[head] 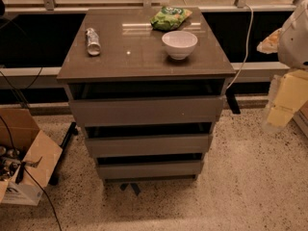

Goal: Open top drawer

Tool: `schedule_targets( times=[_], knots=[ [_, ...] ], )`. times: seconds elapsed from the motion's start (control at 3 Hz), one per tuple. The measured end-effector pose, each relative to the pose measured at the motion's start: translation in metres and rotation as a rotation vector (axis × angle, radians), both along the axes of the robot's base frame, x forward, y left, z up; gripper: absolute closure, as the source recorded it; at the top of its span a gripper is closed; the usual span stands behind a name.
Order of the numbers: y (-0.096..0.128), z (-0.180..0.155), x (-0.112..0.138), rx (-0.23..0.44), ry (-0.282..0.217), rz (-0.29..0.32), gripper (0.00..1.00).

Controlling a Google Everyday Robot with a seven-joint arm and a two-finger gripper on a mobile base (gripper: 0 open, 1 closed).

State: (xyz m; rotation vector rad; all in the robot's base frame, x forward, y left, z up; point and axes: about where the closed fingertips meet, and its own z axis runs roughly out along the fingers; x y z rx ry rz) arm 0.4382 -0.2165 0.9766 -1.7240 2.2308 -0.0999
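The top drawer (147,110) is the widest grey-brown front of three on a low cabinet in the middle of the view. It has no handle, and a dark gap shows between it and the cabinet top (120,57). Two narrower drawer fronts (148,145) sit below it. My gripper (285,100) is at the far right edge, pale yellow below the white arm housing (296,32). It is off to the right of the cabinet, well above the height of the top drawer, and touches nothing.
On the cabinet top stand a white bowl (179,44), a green snack bag (170,18) and a can lying down (92,41). An open cardboard box (26,162) is on the floor at left. A white cable (244,47) hangs at right.
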Motion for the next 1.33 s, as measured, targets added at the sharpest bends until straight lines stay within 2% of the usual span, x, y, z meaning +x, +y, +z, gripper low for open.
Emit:
schedule_targets(
  times=[0.33,0.67,1.0,1.33],
  knots=[
    [0.001,0.001,0.000,-0.003,-0.004,0.000,0.00],
    [0.006,-0.005,0.010,-0.036,-0.036,0.034,0.00],
    [0.008,-0.019,0.024,-0.056,-0.083,0.089,0.00],
    [0.013,-0.034,0.050,-0.022,-0.130,0.132,0.00]
  ],
)
